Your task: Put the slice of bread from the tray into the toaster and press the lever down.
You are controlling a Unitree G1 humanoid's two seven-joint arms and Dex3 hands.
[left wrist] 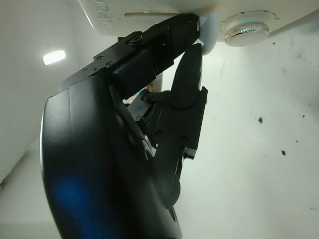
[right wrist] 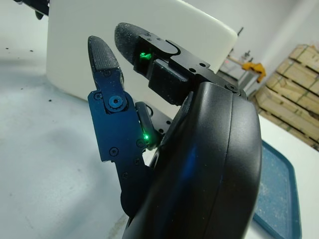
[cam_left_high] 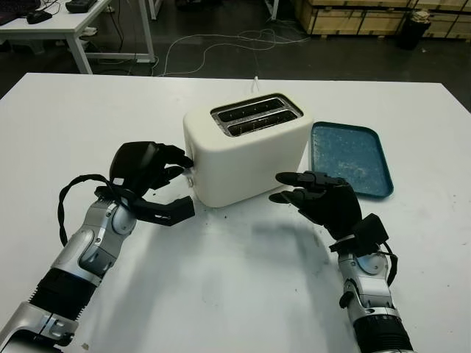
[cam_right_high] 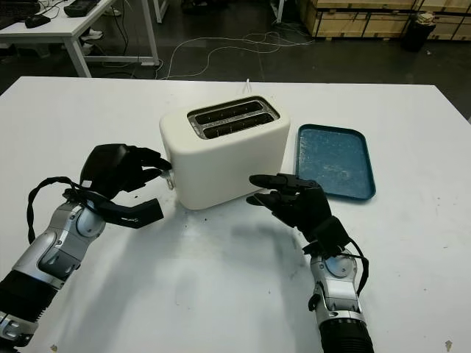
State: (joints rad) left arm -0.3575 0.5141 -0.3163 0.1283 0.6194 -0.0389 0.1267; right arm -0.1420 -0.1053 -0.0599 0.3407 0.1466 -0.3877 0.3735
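Centrally on a white table (cam_left_high: pixel 243 294): one cream toaster (cam_left_high: pixel 246 151), two slots, lever (left wrist: pixel 208 35) pinched by left hand (cam_left_high: pixel 147 180) fingertips (left wrist: pixel 192 27). Just beside, one blue tray (cam_left_high: pixel 346 158). Near its front corner, right hand (cam_left_high: pixel 320 198), open, holding nothing. Beyond: dark floor, cables (cam_left_high: pixel 221 40), one desk (cam_left_high: pixel 66 22), wooden crates (cam_left_high: pixel 368 15).

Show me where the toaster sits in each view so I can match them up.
Left eye view: toaster at centre, the blue tray beside it.
Right eye view: toaster at centre, slightly further left.
Left wrist view: its lever end close up, just past the left hand.
Right wrist view: its white wall behind the open right hand.
Shared landmark: the tray, seen in both eye views and the right wrist view.
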